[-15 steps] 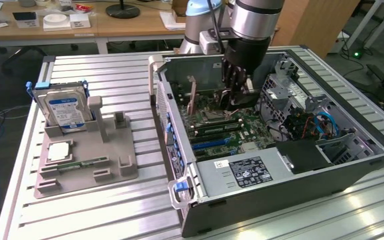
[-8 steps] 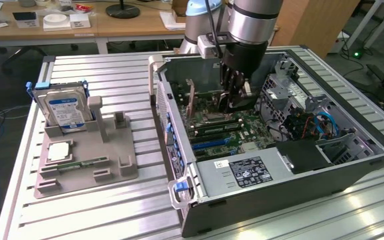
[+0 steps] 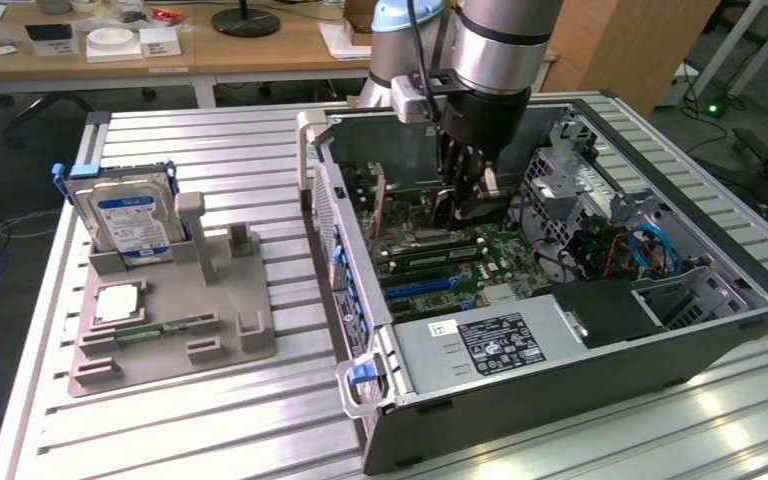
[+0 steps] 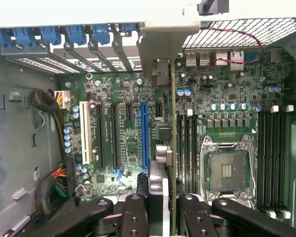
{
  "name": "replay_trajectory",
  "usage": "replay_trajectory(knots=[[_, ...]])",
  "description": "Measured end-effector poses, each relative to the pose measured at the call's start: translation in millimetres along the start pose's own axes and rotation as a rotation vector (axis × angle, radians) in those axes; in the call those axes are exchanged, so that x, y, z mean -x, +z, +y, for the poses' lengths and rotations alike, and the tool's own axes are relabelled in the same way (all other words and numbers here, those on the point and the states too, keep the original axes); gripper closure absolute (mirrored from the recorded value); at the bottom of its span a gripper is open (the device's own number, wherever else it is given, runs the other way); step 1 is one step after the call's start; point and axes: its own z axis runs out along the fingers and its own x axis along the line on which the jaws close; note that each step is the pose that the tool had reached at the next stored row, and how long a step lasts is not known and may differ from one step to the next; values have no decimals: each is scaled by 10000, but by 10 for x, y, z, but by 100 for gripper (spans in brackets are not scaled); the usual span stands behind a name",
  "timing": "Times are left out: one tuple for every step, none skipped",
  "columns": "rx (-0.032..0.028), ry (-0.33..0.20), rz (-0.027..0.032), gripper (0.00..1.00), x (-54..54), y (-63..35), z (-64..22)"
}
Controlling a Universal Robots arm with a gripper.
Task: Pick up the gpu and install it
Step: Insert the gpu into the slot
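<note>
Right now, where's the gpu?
The gpu is in the gripper, inside the case at the exterior view's centre, above the motherboard between blue slot and CPU socket.

Arm (image 3: pixel 498 45): silver-grey tube with a black band round it, pale blue joint cap (image 3: pixel 404 15) at the exterior view's top centre. Black cable (image 3: pixel 418 40) runs down alongside to a light grey bracket (image 3: pixel 414 98) at the wrist. Gripper (image 3: pixel 471 208) is all black with slim linked fingers. Wrist view: finger links (image 4: pixel 133 217) are matte black with round pivot pins at the joints.
</note>
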Motion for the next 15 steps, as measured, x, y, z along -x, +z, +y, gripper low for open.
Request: replay_trajectory(knots=[[0,-1,0,72,-1,6,1],[1,-3,2,72,-8,8,1],[1,-1,2,72,-20,9,0],[1,-1,1,72,-33,11,0],[0,-1,0,72,-42,13,-1],[0,-1,0,72,-50,15,0],[1,0,0,72,-57,19,0],[0,-1,0,72,-68,20,0],[1,-1,1,72,-81,22,-1],[0,-1,0,72,-91,25,-1],[0,-1,0,72,-100,28,-2],[0,-1,0,72,-108,31,-2],[1,0,1,72,-118,33,-2],[0,-1,0,72,-127,35,-3],[1,-1,1,72,-134,36,-3]])
